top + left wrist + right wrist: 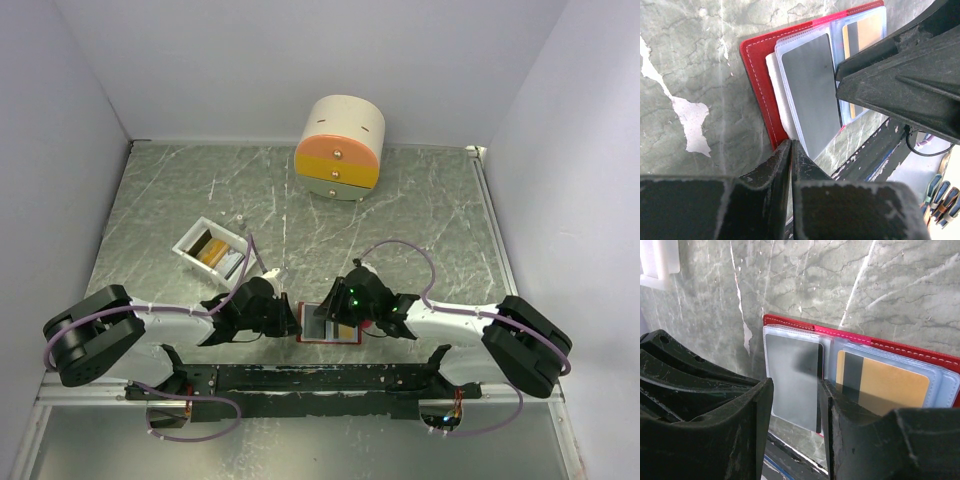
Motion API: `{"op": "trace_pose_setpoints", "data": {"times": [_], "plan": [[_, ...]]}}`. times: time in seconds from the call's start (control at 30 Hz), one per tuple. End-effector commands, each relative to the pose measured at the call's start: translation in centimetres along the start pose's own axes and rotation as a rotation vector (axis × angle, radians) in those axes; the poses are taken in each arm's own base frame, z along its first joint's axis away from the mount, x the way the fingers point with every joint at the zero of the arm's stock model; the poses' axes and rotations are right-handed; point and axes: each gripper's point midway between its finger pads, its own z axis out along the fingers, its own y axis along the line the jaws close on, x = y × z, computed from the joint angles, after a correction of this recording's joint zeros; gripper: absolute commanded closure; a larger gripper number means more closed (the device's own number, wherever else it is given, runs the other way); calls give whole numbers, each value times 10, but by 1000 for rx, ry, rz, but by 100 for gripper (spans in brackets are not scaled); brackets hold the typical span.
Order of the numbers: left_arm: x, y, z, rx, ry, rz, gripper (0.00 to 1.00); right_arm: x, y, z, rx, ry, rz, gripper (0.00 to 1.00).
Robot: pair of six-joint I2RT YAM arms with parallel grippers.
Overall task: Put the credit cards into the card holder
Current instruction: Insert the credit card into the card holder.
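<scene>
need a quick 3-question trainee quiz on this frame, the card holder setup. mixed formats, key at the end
1. True or false: the card holder lies folded shut.
2. The round drawer box stands: A) at the far edge of the table; B) on the card holder; C) at the near edge.
3. How many cards show in the holder's sleeves, and in what colours?

Key:
1. False. It lies open.
2. A.
3. Two: a grey card and an orange-gold card with a dark stripe.
</scene>
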Motion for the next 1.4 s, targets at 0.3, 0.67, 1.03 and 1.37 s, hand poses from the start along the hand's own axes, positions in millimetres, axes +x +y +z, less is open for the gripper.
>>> {"op": "trace_pose_setpoints", "data": {"times": [0.3, 0.67, 1.03, 1.37], "plan": [[-3, -3, -7, -13, -16, -22, 79, -11, 1, -18, 63, -19, -122, 55], [-28, -16, -22, -34, -95, 6, 68, -23, -31, -45, 240, -76, -150, 50], [-20, -32, -6, 100, -64, 44, 78, -20, -47, -46, 302, -76, -125, 40], [-9, -13, -1, 48, -37, 33, 79, -13, -46, -36, 253, -62, -110, 40]]}}
